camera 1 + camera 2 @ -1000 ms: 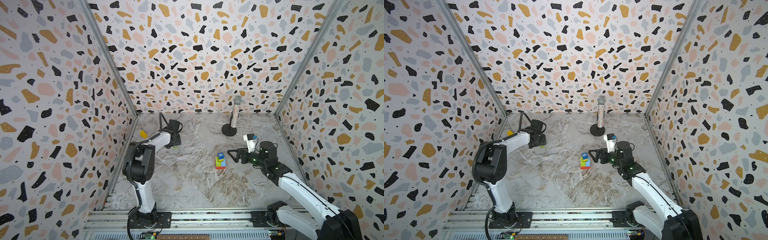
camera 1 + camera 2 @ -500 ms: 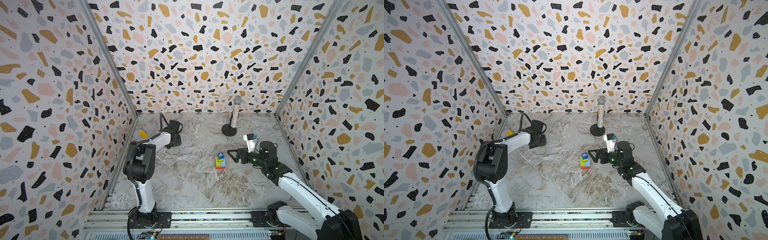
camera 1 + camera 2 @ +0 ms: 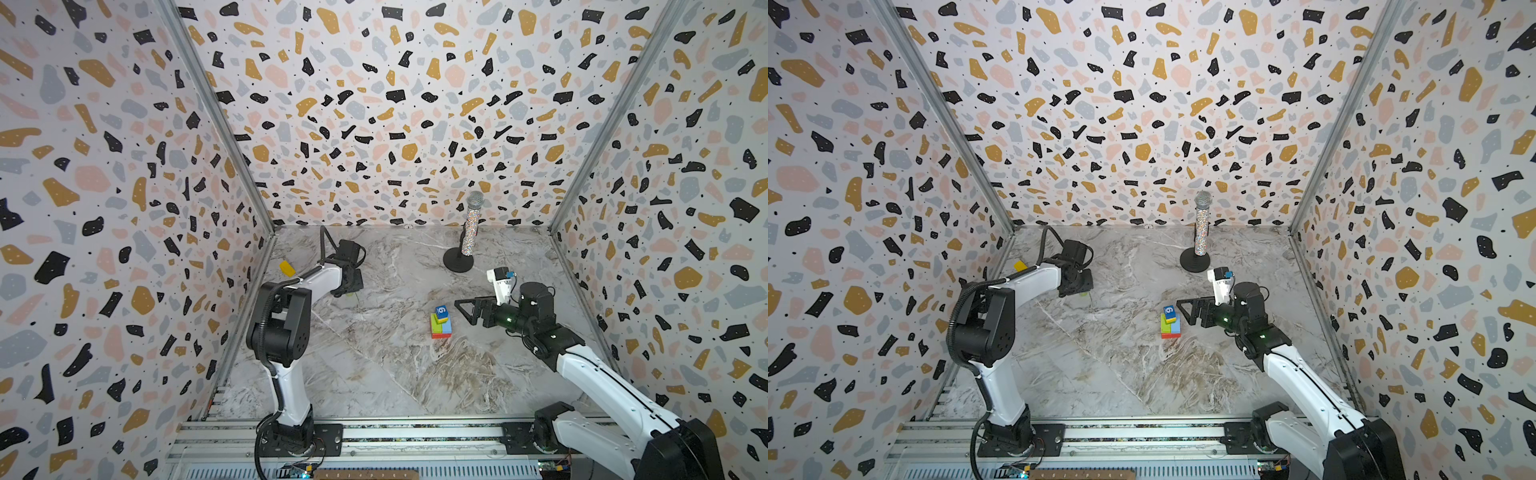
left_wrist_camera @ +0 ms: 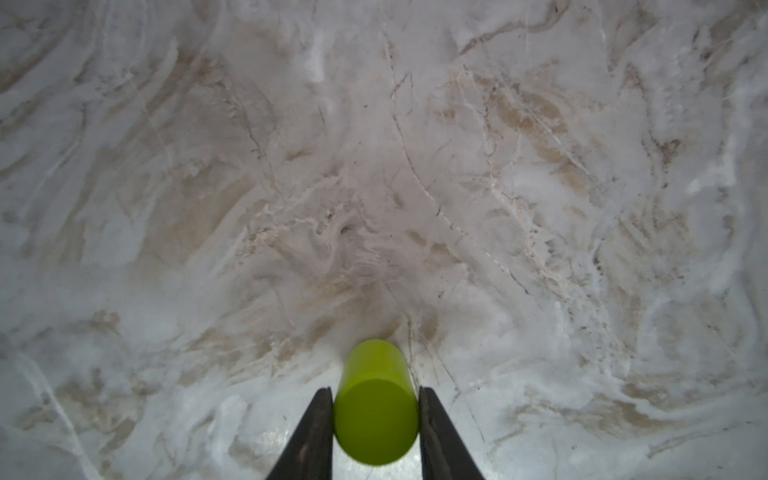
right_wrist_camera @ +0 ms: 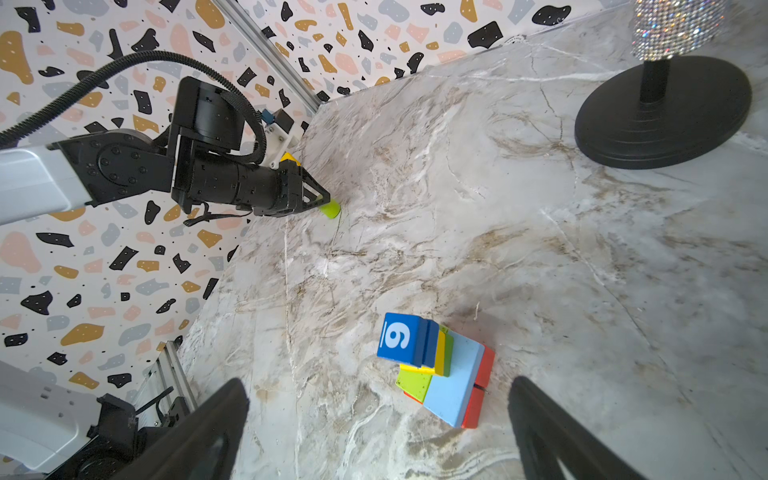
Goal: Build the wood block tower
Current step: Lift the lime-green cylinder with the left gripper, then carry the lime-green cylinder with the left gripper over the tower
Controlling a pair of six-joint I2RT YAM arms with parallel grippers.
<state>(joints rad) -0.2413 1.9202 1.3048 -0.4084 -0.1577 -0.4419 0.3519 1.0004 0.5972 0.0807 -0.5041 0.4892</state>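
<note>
**A:** What has the left gripper (image 4: 376, 391) got?

**B:** I've got its jaws clamped on the cylinder (image 4: 376, 415), one on each side, with the green end poking out past the tips. It's low over the table (image 3: 374, 374), over by the left wall. I can't tell whether the cylinder is touching the marble.

**A:** And the right gripper (image 3: 464, 311)?

**B:** Mine hangs just beside the tower (image 3: 440, 325), on its right in both top views. The jaws are spread wide with nothing between them.

**A:** How does the tower look?

**B:** It stands mid-table, well apart from the cylinder. Red is lowest, light blue and green lie on that, then yellow, with the blue "6" cube (image 5: 401, 337) on top.

**A:** Anything else around?

**B:** A yellow block (image 3: 286, 268) lies by the left wall, beyond my left arm. The mic (image 3: 471, 228) stands upright at the back.
</note>
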